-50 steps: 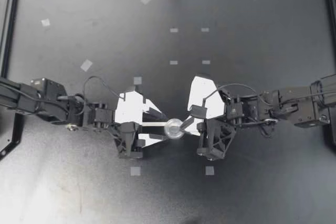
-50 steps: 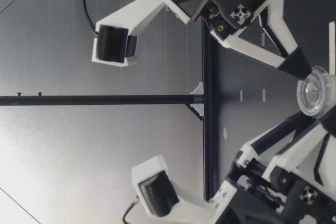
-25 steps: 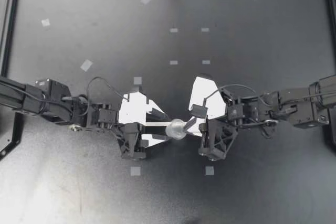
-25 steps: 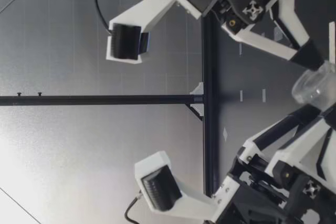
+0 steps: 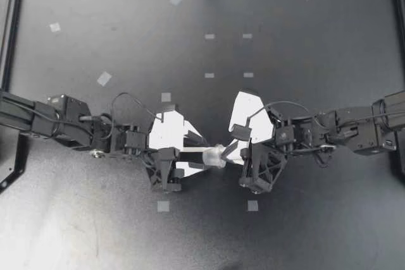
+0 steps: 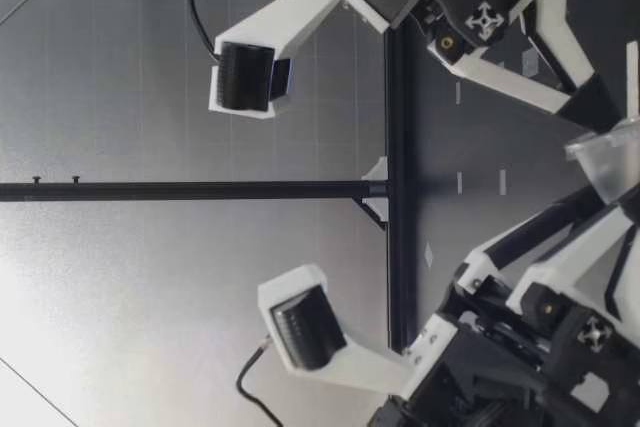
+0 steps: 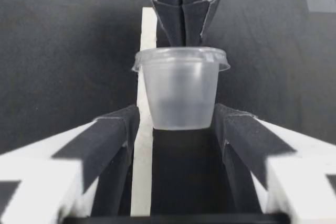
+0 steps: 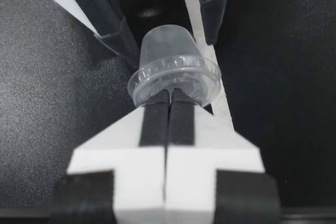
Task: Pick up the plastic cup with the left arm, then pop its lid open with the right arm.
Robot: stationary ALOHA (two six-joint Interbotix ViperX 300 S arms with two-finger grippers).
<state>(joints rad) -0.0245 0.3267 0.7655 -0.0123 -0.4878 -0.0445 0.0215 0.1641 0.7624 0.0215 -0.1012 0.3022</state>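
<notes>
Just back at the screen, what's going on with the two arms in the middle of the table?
My right gripper is shut on the rim of a small clear plastic cup, holding it tipped on its side, apparently clear of the black table. My left gripper is open, with the cup's base between its fingers. Whether they touch the cup is hard to tell.
</notes>
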